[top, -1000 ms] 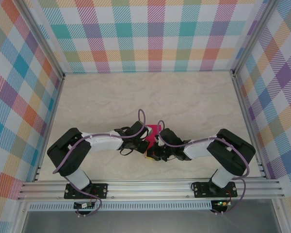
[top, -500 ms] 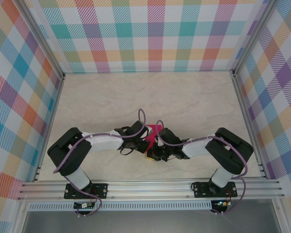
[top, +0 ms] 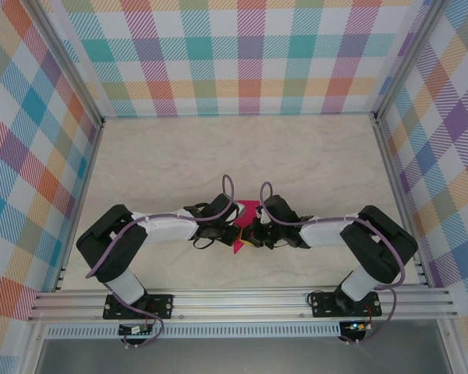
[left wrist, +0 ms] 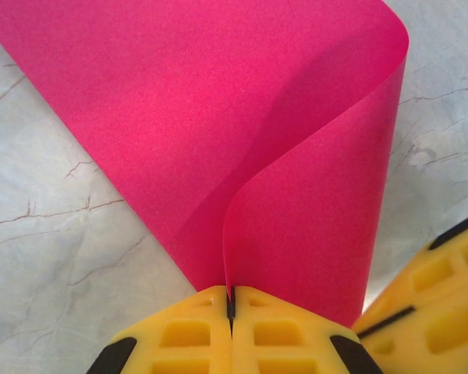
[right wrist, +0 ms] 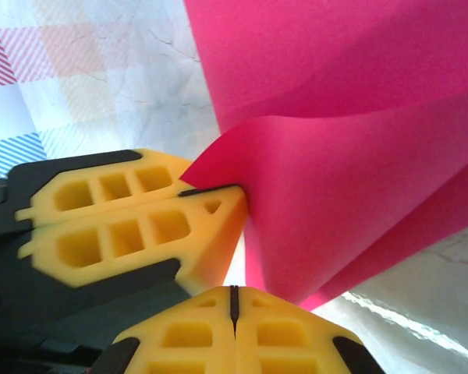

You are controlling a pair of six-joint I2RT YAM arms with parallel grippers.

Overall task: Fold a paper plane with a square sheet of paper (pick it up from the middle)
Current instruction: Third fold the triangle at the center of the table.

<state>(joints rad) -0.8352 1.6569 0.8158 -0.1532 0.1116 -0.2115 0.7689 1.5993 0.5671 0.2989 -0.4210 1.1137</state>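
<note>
Near the middle of the counter (top: 218,156), toward its near edge, the left pincer (left wrist: 231,302) has its yellow fingers pressed together on the square sheet of paper (left wrist: 218,117). Two layers of the magenta sheet run straight into the seam between the fingertips, and the right wrist view shows the same pincer nipping a corner of it. Just to the right, the sheet rises from that grip in a loose curl, bowed over on itself with a soft rounded bend and no sharp crease anywhere. In the top view it sits between the two wrists, apparently lifted partly off the marbled surface. Further right, the right pincer (right wrist: 232,302) is also pressed shut, its tips just beside the lower edge of the curl. Whether any paper is caught between them cannot be told. The work looks to be at an early fold: the sheet is picked up and being bent over, but nothing is flattened and no dart shape exists yet. The next move likely calls for bringing the loose edge over to meet the held one squarely. Then the bend wants pressing down against the counter into a clean crease, with the left grip holding so the thin sheet does not slide or twist.
</note>
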